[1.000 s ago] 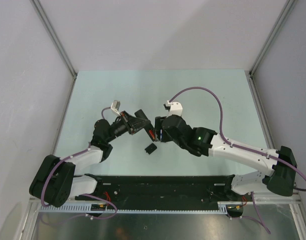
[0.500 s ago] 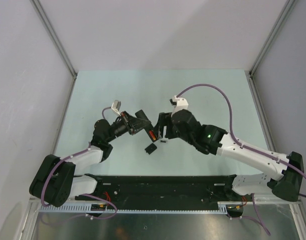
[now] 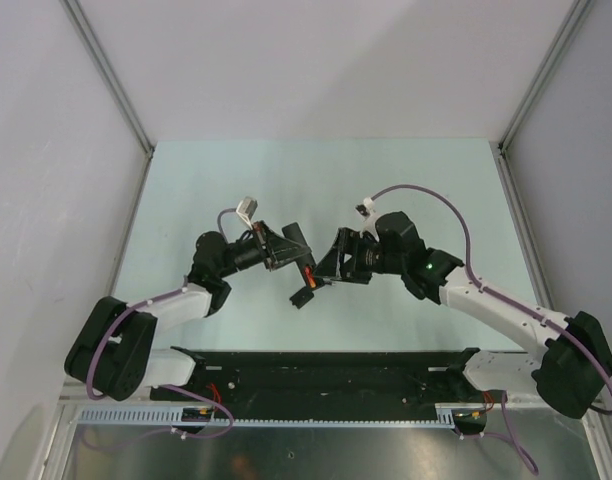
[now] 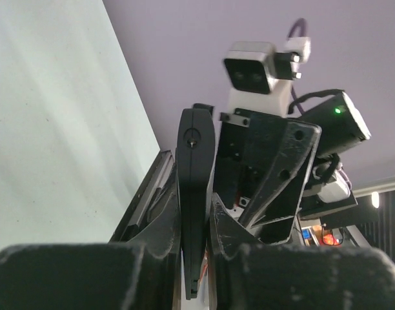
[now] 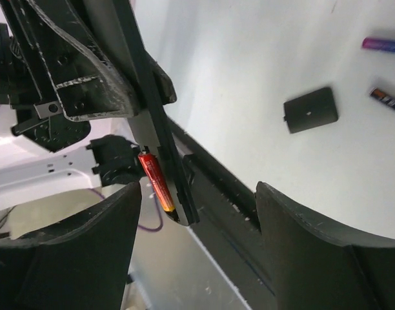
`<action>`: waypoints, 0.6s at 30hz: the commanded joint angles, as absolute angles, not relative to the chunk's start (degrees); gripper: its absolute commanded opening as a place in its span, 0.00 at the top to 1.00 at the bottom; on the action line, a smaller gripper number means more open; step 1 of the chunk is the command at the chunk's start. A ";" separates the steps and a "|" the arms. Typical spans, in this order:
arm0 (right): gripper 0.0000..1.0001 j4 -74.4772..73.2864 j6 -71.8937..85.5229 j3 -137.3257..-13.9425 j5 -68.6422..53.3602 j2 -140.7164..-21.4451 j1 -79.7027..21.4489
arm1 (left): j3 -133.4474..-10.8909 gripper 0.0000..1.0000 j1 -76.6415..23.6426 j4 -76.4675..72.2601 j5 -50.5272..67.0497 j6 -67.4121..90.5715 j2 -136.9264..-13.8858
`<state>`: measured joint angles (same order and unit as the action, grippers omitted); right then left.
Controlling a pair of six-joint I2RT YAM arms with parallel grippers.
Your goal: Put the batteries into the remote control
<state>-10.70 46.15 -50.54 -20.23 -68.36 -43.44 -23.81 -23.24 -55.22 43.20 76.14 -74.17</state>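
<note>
Pale green, the desk [image 3: 406,180] stretches back between plain grey walls [image 3: 286,70], and both arms meet above its middle. By my reading the task is about a third done. The remote control [image 4: 195,168] is off the desk, clamped edge-on in the closed left claw [image 4: 196,219] and tilted toward the other arm. The right wrist view shows the red battery [image 5: 154,184] lying along the lower end of the remote, in what looks like its battery bay [image 5: 175,203]. Whether it is pressed fully home I cannot tell from this angle.

The right claw [image 5: 197,190] stands wide open just beside that end of the remote, gripping nothing. Its fingers [image 5: 68,252] frame the red battery without touching it.

Two batteries are left to load. The blue-purple battery [image 5: 384,45] and the dark battery [image 5: 386,99] lie on the desk, close to each other and apart from the arms. The cover [image 5: 310,110] lies flat on the desk near them, below the raised remote in the overhead view, so the bay is uncovered.

As for containers, the bay is the only one here, and the red battery is the one thing seen in it. Closing the cover comes last, I judge, after the remaining batteries are fetched and seated.
</note>
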 commanded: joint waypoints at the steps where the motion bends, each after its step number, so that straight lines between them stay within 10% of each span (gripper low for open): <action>1: 0.24 2.08 53.08 -47.65 -31.89 -68.91 -42.28 | -26.54 1.00 -24.52 -58.27 45.00 76.29 -74.79; 18: 0.41 10.90 58.09 -43.86 -34.19 -72.33 -42.10 | -27.16 1.00 -25.75 -58.54 44.82 76.20 -75.41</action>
<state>7.09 56.84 -44.64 -32.77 -71.35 -42.22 -24.88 -25.23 -55.40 43.92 76.14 -75.83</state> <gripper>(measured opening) 0.610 0.153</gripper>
